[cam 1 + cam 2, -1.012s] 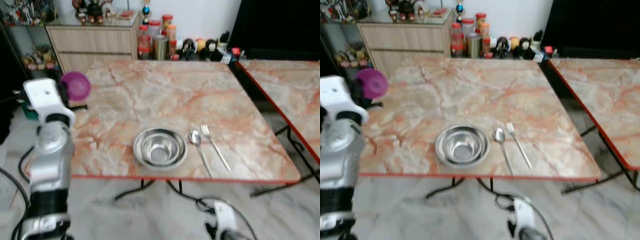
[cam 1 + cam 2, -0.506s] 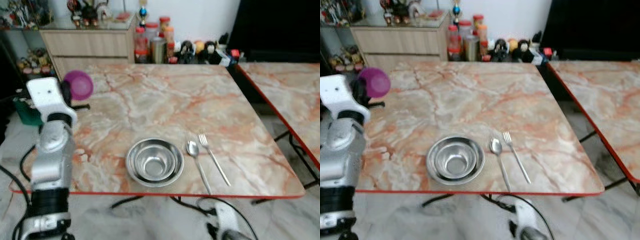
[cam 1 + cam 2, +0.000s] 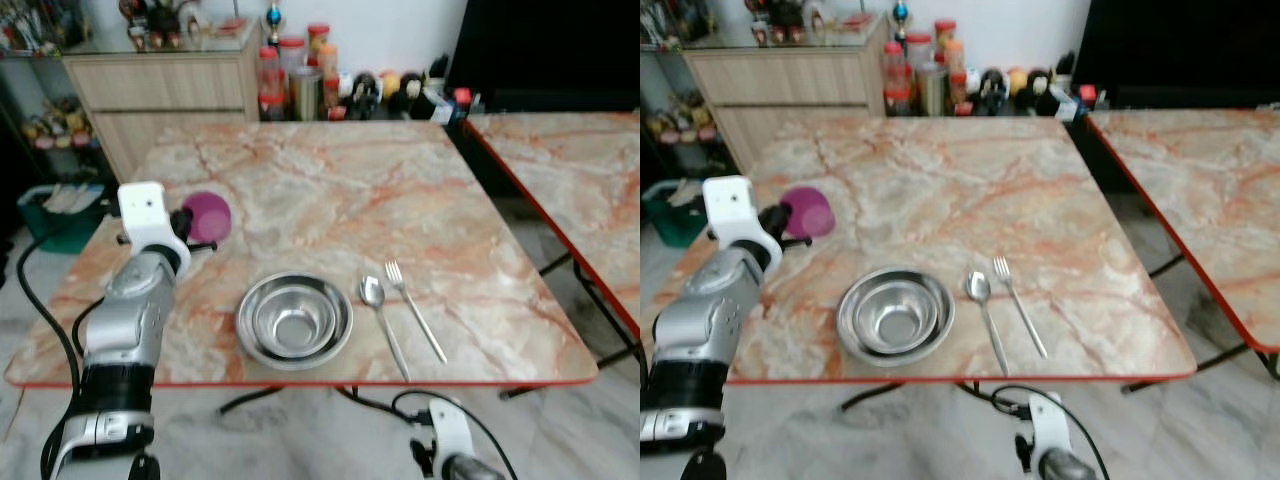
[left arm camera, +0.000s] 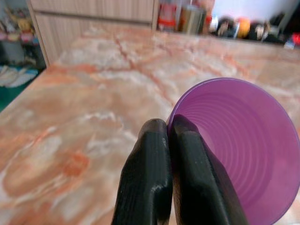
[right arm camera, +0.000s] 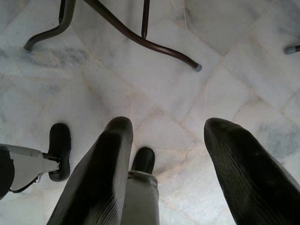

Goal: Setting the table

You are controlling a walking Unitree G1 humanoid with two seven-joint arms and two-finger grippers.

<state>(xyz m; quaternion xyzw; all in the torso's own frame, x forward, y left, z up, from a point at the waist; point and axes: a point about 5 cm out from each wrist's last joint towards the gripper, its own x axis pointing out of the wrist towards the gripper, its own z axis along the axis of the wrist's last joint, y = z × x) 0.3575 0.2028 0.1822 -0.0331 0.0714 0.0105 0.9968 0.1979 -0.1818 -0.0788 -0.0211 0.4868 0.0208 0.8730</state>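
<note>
Purple cup [image 4: 236, 150] is pinched by its rim in your left gripper [image 4: 169, 129]; the two fingers [image 4: 147, 168] are clamped together on the cup wall. From the head views the cup [image 3: 207, 215] sits out over the left part of the marble table [image 3: 330, 190], just beside the left arm's white wrist, with its mouth tipped sideways. It doesn't touch the tabletop.

Steel bowl [image 3: 294, 319] sits near the table's front edge, to the right of the cup and apart from it. Spoon [image 3: 380, 310] lies just right of the bowl, and a fork [image 3: 414, 308] lies just right of the spoon, both with handles pointing toward the front edge. The marble between cup and bowl is bare.

At the far edge, beyond the table, you have a wood cabinet [image 3: 160, 95] with a row of jars [image 3: 290, 80] and small items beside it against the wall. A second marble table [image 3: 570, 190] stands to the right, with a gap between the two.

Your right gripper [image 5: 164, 136] hangs low under the table edge with its fingers [image 5: 101, 173] spread apart, holding nothing, above grey floor tiles [image 5: 225, 42] and dark table legs [image 5: 136, 35].
</note>
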